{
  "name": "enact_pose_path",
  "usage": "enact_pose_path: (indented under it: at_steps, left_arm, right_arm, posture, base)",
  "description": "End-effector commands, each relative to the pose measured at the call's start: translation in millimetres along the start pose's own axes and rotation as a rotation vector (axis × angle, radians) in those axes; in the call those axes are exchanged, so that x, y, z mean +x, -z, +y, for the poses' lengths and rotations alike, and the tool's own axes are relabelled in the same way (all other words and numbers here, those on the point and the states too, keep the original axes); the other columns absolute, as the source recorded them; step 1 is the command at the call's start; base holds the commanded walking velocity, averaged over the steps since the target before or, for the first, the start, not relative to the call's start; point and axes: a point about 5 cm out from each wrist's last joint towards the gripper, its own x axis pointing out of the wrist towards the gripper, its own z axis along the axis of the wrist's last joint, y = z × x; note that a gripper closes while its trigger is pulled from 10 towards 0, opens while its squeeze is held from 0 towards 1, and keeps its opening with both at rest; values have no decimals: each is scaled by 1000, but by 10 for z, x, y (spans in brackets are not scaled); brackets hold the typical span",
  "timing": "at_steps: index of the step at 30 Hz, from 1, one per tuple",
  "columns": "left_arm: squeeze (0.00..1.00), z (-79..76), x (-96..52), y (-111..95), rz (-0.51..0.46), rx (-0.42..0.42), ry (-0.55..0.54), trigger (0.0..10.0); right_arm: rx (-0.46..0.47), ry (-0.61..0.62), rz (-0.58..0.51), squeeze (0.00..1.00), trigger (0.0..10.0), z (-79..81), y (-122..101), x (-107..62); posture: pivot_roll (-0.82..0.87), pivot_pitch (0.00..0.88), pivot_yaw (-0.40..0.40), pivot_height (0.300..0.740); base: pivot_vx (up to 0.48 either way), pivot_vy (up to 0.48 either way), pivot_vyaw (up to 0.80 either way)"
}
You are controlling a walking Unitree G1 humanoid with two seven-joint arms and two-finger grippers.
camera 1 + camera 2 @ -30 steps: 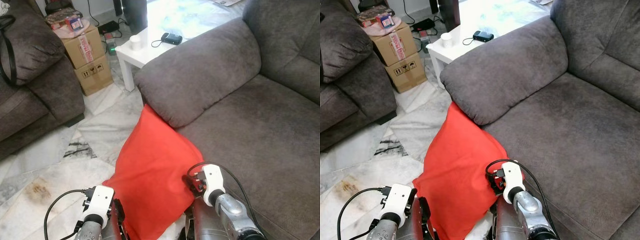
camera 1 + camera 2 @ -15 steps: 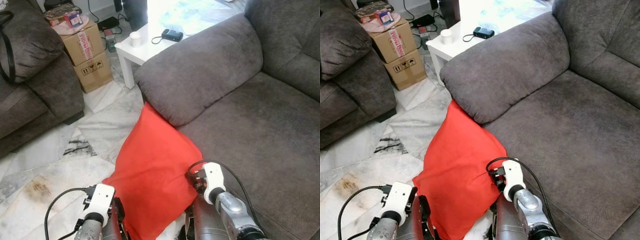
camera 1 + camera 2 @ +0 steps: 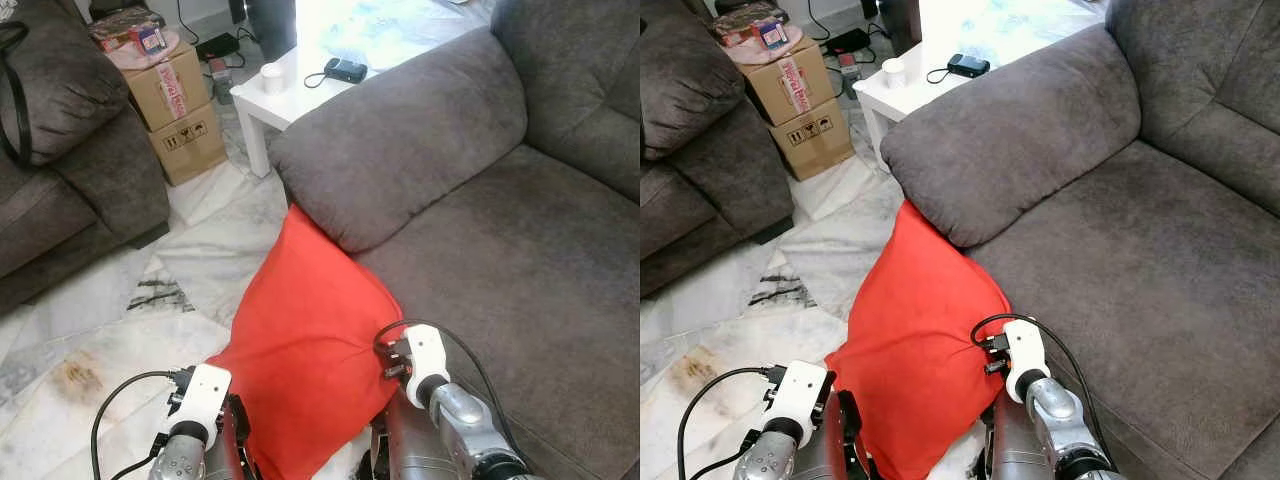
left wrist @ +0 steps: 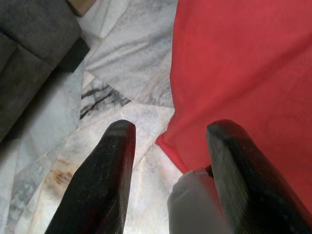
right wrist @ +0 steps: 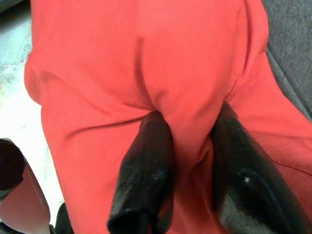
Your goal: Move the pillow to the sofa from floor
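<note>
The pillow, bright red, leans against the front of the grey sofa, its lower end on the marble floor. The right gripper has its fingers clenched on a fold of the pillow. The left gripper holds its fingers spread apart at the pillow's floor-side edge, one over floor, one over fabric.

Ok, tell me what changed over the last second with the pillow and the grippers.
Very little. The view shifted slightly between the earliest picture and the next one, so the camera moved, not the things. The right gripper has just closed on a fold of the red pillow, which still leans against the sofa front with its lower edge on the floor. The left gripper stays open at the pillow's left corner.
</note>
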Motion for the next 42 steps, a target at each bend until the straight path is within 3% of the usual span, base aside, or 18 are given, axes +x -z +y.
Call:
enact_pose_path:
  at_steps: [1, 16, 25, 27, 30, 38, 39, 42]
  left_arm:
    - [0, 12, -25, 74, 30, 7, 5, 10000]
    - [0, 78, 84, 6, 5, 23, 2, 10000]
    - [0, 163, 150, -103, -47, 25, -16, 10000]
    - [0, 187, 167, -152, -74, 17, -23, 10000]
    - [0, 202, 164, -223, -108, -7, -25, 10000]
    - [0, 243, 156, -365, -181, -64, -46, 10000]
    - [0, 259, 162, -468, -222, -113, -41, 10000]
    - [0, 295, 162, -622, -283, -178, -40, 10000]
  right_arm:
    - [12, -7, 30, 0, 0, 36, 77, -10]
    - [40, 28, -21, 0, 0, 38, -5, 22]
    - [99, 66, -238, 0, 0, -60, -219, -40]
    - [135, 82, -313, 0, 0, -140, -320, -75]
    - [145, 79, -396, 0, 0, -127, -388, -135]
    - [155, 102, -467, 0, 0, -76, -484, -230]
    - [151, 100, -499, 0, 10000, -48, -561, -288]
    - [150, 118, -552, 0, 10000, -43, -686, -361]
  posture:
    - [-38, 202, 15, 580]
    - [-30, 147, 42, 580]
    - [-37, 92, 68, 580]
    - [-39, 77, 72, 580]
    - [-35, 52, 82, 580]
    - [-29, 24, 93, 580]
    - [-27, 16, 97, 580]
    - [-28, 22, 100, 580]
  base:
    - [0, 0, 0]
    - [0, 0, 0]
    - [0, 0, 0]
    - [0, 0, 0]
    - [0, 0, 0]
    - [0, 0, 0]
    - [0, 0, 0]
    - [0, 0, 0]
